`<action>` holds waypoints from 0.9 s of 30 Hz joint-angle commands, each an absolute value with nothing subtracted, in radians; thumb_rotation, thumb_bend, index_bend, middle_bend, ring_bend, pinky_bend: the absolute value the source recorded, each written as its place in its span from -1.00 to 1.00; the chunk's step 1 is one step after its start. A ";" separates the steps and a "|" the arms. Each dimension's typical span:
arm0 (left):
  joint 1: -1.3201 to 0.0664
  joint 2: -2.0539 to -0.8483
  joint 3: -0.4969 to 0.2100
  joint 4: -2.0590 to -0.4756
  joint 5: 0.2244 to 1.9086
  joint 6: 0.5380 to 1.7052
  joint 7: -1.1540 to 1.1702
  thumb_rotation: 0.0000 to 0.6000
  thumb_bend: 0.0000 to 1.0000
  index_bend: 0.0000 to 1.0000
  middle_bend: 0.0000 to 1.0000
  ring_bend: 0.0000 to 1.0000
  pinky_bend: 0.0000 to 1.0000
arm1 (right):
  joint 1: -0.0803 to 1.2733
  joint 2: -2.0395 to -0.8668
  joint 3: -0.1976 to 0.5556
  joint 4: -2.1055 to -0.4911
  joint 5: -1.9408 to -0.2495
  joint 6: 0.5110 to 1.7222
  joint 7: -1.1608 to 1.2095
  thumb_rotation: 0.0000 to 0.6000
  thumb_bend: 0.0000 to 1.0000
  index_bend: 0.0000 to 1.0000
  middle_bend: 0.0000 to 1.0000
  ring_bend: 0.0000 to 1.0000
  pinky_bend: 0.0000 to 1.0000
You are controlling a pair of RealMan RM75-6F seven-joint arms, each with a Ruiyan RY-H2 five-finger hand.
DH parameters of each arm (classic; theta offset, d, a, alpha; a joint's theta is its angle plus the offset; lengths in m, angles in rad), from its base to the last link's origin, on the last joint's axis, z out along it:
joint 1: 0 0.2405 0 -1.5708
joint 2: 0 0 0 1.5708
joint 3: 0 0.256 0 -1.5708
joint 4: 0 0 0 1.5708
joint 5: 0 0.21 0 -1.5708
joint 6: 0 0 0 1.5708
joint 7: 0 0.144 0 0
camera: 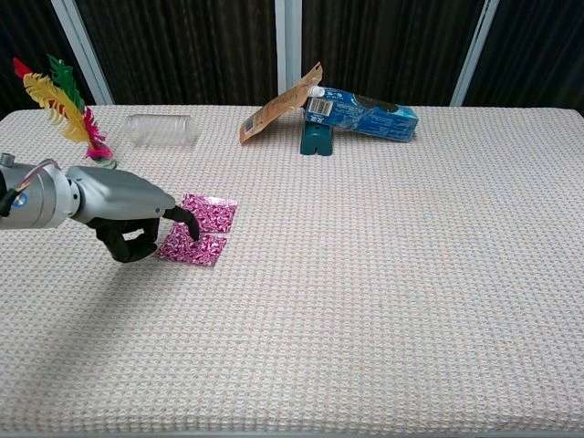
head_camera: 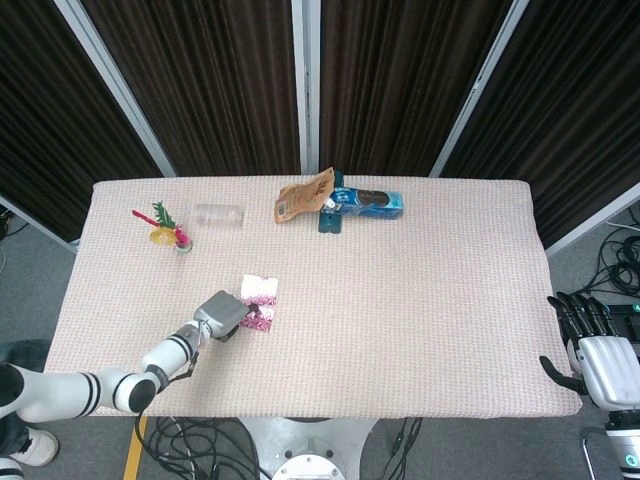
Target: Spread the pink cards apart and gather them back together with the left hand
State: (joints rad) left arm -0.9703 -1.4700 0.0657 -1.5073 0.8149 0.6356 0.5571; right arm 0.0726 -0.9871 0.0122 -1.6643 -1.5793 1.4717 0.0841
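Pink cards [camera: 199, 233] lie fanned under the left robot hand's [camera: 137, 224] fingertip.

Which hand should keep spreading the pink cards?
Left. The left hand has a fingertip on the near card of the pink cards; the right hand hangs off the table's far right edge, well away from them.

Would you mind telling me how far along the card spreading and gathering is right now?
The spread is under way: the pink cards lie fanned into two offset patches on the table. The left hand has a fingertip pressing on the nearer patch. Gathering them back together is left. The right hand hangs off the table edge, idle.
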 commanded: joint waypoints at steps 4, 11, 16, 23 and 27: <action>-0.990 -1.445 0.093 -1.562 0.785 0.677 0.590 1.00 0.27 -0.50 0.78 0.81 1.00 | 0.067 -0.983 0.013 -1.668 -1.583 1.483 0.082 0.90 -0.63 -0.81 -0.86 -1.00 -1.00; -0.938 -1.489 0.058 -1.514 0.858 0.815 0.537 1.00 0.25 -0.50 0.77 0.80 1.00 | 0.068 -0.985 0.012 -1.667 -1.582 1.480 0.082 0.92 -0.63 -0.81 -0.86 -1.00 -1.00; -0.925 -1.552 0.040 -1.412 0.912 0.806 0.492 1.00 0.24 -0.50 0.77 0.80 1.00 | 0.072 -0.989 0.013 -1.666 -1.578 1.470 0.078 0.92 -0.63 -0.81 -0.86 -1.00 -1.00; -0.947 -1.615 0.012 -1.336 0.907 0.742 0.479 1.00 0.24 -0.50 0.77 0.80 1.00 | 0.077 -0.988 0.016 -1.666 -1.566 1.456 0.074 0.91 -0.63 -0.81 -0.86 -1.00 -1.00; -0.961 -1.644 -0.003 -1.298 0.881 0.719 0.489 1.00 0.24 -0.51 0.77 0.80 1.00 | 0.076 -0.989 0.016 -1.662 -1.559 1.453 0.077 0.90 -0.63 -0.81 -0.86 -1.00 -1.00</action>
State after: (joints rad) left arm -0.9556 -1.6369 0.0023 -1.3046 0.8881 0.7258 0.4864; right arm 0.0759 -0.9884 0.0161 -1.6626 -1.5597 1.4535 0.0764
